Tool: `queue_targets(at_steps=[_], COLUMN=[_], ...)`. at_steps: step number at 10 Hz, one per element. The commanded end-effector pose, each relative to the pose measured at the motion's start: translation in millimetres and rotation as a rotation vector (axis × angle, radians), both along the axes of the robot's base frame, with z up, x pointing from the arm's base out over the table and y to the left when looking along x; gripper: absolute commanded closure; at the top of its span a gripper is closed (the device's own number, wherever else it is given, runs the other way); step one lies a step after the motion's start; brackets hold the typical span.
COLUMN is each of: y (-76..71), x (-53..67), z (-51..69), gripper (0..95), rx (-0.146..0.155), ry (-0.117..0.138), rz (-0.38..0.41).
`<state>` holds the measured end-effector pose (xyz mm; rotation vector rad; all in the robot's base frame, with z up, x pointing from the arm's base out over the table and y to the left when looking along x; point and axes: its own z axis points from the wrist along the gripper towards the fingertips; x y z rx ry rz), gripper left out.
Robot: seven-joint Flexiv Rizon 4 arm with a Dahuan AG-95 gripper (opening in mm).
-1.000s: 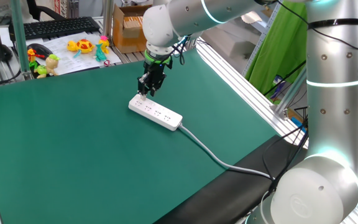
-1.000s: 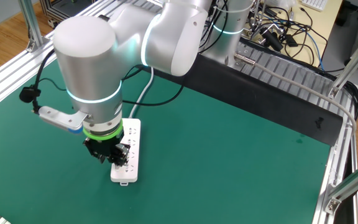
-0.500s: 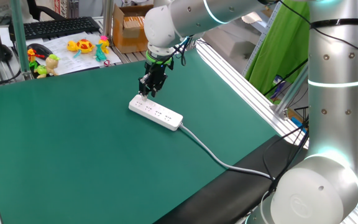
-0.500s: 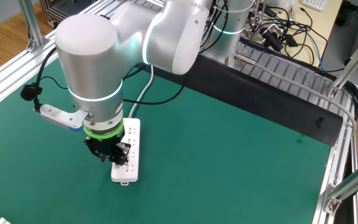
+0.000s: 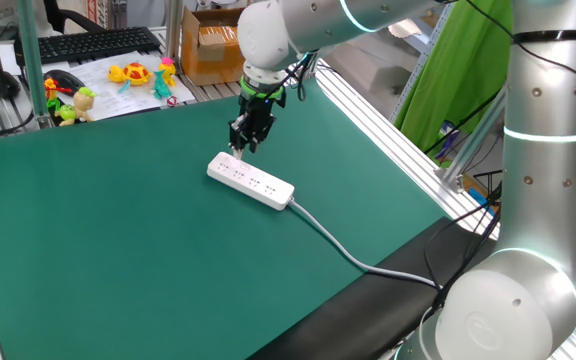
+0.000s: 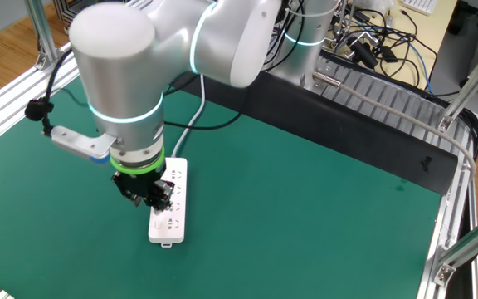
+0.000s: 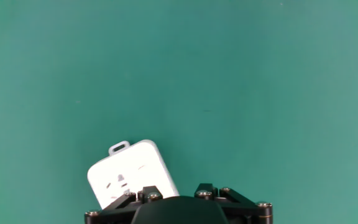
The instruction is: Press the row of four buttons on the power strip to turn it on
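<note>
A white power strip (image 5: 250, 181) lies flat on a green table mat (image 5: 118, 250), slightly toward the far side of the mat in one fixed view. It is a long bar with rounded corners, set at a slant, and its white cable (image 5: 338, 247) trails from one end across the mat and off the near edge. Small socket groups run along its top face; the four buttons (image 5: 249, 178) appear only as tiny marks beside them, too small to tell whether any is pressed. A large silver robot arm (image 6: 131, 75) reaches over the strip, and its black two-finger gripper (image 5: 243, 143) points straight down above the end of the strip farthest from the cable. In this view the fingertips are just above the strip, not clearly touching it. From the other fixed view, the gripper (image 6: 145, 193) covers part of the strip (image 6: 169, 218), with the free end showing below it. The hand view shows that rounded end of the strip (image 7: 132, 177) with a small tab, next to the dark gripper body at the bottom edge. The fingers are partly apart. Beyond the mat sit a keyboard (image 5: 88, 43), small colourful toys (image 5: 133, 74) and a cardboard box (image 5: 208, 45).
</note>
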<state>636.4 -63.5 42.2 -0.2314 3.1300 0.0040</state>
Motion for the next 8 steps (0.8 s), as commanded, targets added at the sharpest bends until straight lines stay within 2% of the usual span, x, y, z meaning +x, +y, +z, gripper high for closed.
queue_targets(at_steps=[1, 3, 5, 6, 8], y=[-4.5, -6.2, -7.0, -7.4, -8.2], x=[2.2, 2.2, 1.4, 1.0, -0.2], z=[-2.0, -1.6, 0.1, 1.2, 3.4], gripper=[57.0, 57.0, 57.0, 57.0, 57.0], rx=[0.005, 0.018, 0.016, 0.012, 0.012], ry=[0.002, 0.008, 0.022, 0.023, 0.041], rz=[-0.017, -0.098, -0.178, -0.205, -0.241])
